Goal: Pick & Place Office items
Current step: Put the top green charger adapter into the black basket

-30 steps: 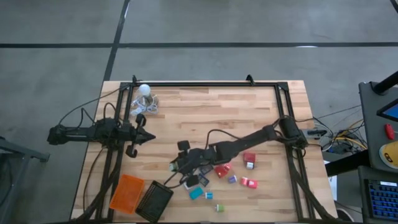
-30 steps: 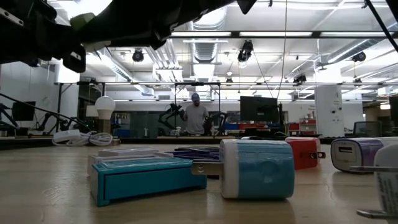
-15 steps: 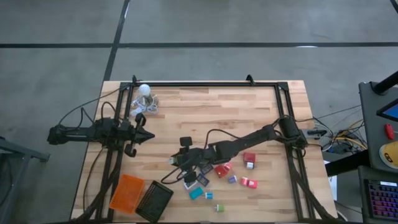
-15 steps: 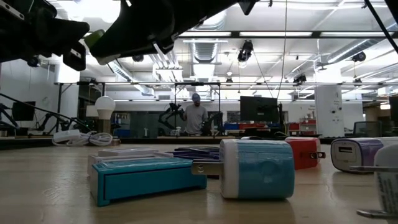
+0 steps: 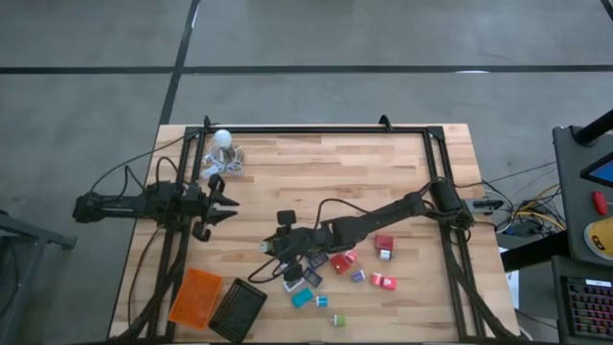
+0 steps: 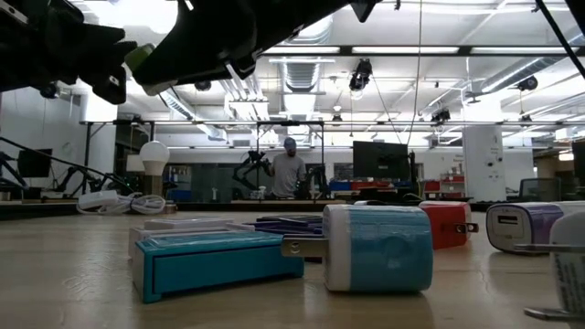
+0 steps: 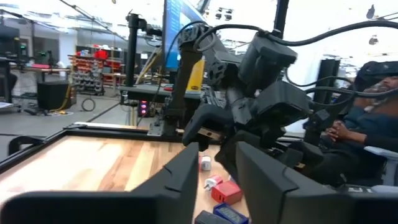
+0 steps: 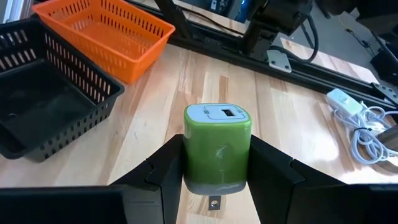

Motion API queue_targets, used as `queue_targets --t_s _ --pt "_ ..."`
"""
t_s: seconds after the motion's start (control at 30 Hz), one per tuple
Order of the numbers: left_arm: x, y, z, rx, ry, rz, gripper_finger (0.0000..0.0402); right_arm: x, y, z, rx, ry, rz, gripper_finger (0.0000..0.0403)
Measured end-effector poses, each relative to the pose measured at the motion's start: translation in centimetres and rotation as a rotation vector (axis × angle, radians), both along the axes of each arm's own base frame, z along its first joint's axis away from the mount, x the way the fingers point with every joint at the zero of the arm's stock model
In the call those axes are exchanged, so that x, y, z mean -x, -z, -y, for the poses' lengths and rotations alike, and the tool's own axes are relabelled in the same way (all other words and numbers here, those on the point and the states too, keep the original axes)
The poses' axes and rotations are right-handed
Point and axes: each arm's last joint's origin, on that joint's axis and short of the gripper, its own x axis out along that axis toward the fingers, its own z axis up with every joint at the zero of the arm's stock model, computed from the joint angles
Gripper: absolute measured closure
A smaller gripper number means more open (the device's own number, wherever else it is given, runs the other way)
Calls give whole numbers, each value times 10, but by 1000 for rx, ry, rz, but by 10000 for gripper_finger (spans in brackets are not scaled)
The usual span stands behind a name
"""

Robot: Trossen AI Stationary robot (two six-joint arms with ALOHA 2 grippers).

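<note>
Green charger [image 8: 217,147] | glossy rounded block | clamped in right tool [image 8: 214,165]

Bare worktop [image 5: 326,168] lies open toward twelve o'clock; office items [image 5: 356,266] crowd five o'clock, and two trays [image 5: 216,303] block seven o'clock.

Two trays [image 5: 216,303] side by side at lower left of the table [image 5: 316,168], bulb [image 5: 222,138] at upper left corner, office items [image 5: 345,268] scattered lower centre, right of the trays.
</note>
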Motion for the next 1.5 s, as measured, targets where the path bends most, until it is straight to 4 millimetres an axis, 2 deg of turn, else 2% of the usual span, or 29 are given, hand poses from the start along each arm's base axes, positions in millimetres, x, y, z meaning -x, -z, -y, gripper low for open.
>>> queue_targets --t_s 0.17,0.27,0.43,0.67,0.8,0.9,1.07,1.17,1.5 --pt "0 0 -1 8 -46 1 215 0 0 0 1 -1 -1 261" --pt "0 -1 -2 72 -57 3 182 0 0 0 3 -1 0 261" --pt "-1 2 -1 66 -27 -26 152 0 0 0 5 5 1 261" --pt "-3 5 1 177 44 -79 154 -1 -2 3 33 86 31 261" --pt "-7 12 -1 97 -24 -136 159 -4 -9 2 21 85 109 261" --pt "-9 15 -1 89 -29 -172 160 -5 -12 3 78 115 142 261" --pt "-12 14 -1 321 -23 -188 161 -4 -13 10 295 241 128 261" --pt "-13 12 -1 476 -23 -177 161 -4 -13 10 326 236 120 261" --pt "-18 18 -1 574 -35 -245 162 -6 -17 11 347 190 152 261"
